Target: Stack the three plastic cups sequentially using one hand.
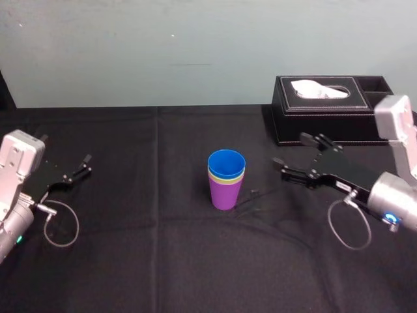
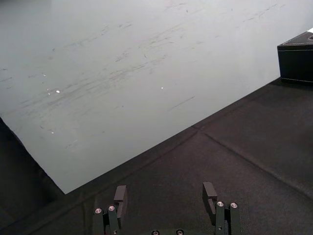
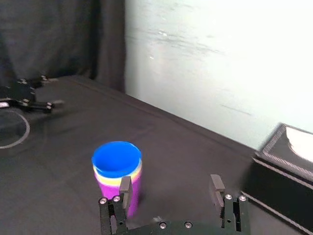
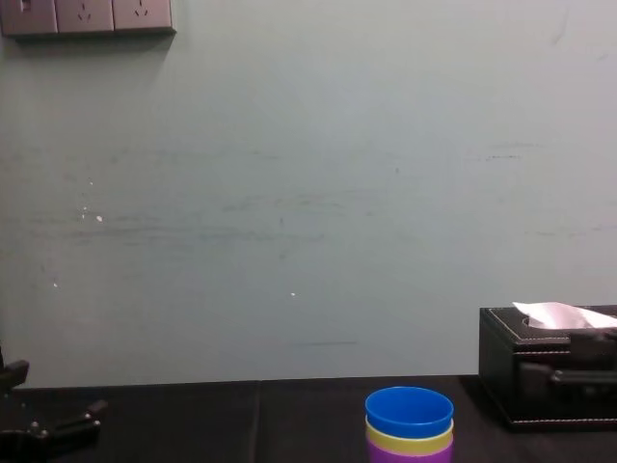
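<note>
Right gripper: jaws spread, empty, above the black table. Cups stand nested and upright just ahead of its fingertips, not touching: blue cup inside yellow-green cup inside purple cup. Left gripper: jaws apart, empty, well beyond the stack.

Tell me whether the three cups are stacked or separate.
Stacked, upright: blue cup inside yellow-green cup inside purple cup. The right gripper is open beside them, touching nothing; left gripper parked far left.

Black-draped table, three plastic cups nested upright mid-table; tissue box back right
</note>
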